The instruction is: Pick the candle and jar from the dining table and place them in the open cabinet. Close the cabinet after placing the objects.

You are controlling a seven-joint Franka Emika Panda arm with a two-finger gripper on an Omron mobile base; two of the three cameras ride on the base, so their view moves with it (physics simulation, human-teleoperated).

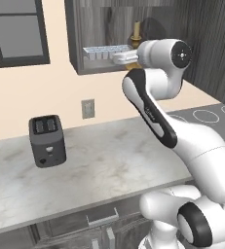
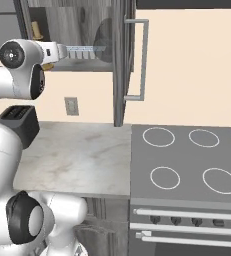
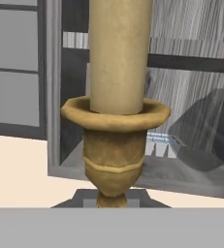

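Observation:
The golden-brass candle (image 3: pixel 117 97) stands upright and close in the hand view, with its narrow stem at the bottom. My gripper (image 1: pixel 128 57) is shut on the candle (image 1: pixel 135 33) at the open front of the dark wood-grain cabinet (image 1: pixel 92 29). The candle is level with the inner shelf and just right of the clear ridged tray (image 1: pixel 102 50). From the right base view, the candle (image 2: pixel 35 30) rises above the hand (image 2: pixel 49 51), and the cabinet door (image 2: pixel 121 60) is swung open with its handle facing out. The fingertips are hidden behind the candle. The jar and the dining table are out of view.
A dark toaster (image 1: pixel 47 140) sits on the marble counter (image 1: pixel 109 165) under the cabinet, near a wall outlet (image 1: pixel 87 108). A stove top (image 2: pixel 187 165) with ring burners adjoins the counter on the right. A window (image 1: pixel 16 31) is left of the cabinet.

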